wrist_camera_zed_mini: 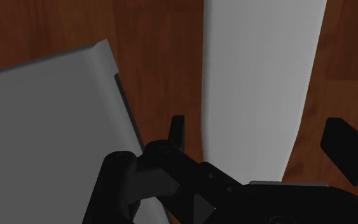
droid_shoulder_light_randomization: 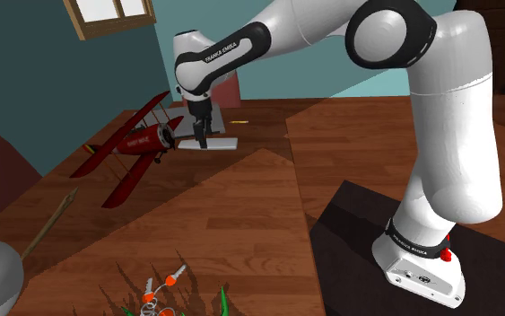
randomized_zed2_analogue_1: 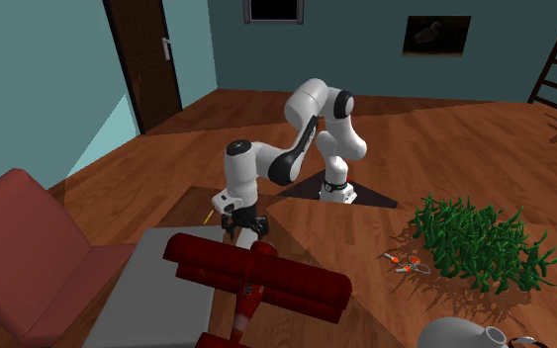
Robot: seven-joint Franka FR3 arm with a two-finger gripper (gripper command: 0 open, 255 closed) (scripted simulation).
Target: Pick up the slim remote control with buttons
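The slim remote [wrist_camera_zed_mini: 260, 76] is drawn as a plain white, long flat bar with no buttons showing. It lies on the dark wood floor [droid_shoulder_light_randomization: 268, 206], just past the nose of a red toy biplane [droid_shoulder_light_randomization: 134, 148] in the shoulder view, where it shows as a white strip [droid_shoulder_light_randomization: 219, 144]. My black gripper [droid_shoulder_light_randomization: 202, 141] points down right over it. In the wrist view the gripper [wrist_camera_zed_mini: 260, 137] is open. Its fingers [wrist_camera_zed_mini: 177, 130] stand on either side of the white bar, with a small gap on each side. Nothing is held.
A grey slab [wrist_camera_zed_mini: 44, 127] lies close beside the remote. The red biplane [randomized_zed2_analogue_1: 256, 277] sits near the gripper [randomized_zed2_analogue_1: 244, 225]. A pencil [droid_shoulder_light_randomization: 237, 120] lies beyond the remote. A green plant [randomized_zed2_analogue_1: 474, 242] and orange-handled keys [droid_shoulder_light_randomization: 165, 283] are further off, and a red sofa [randomized_zed2_analogue_1: 19, 247] stands at the second exterior view's left.
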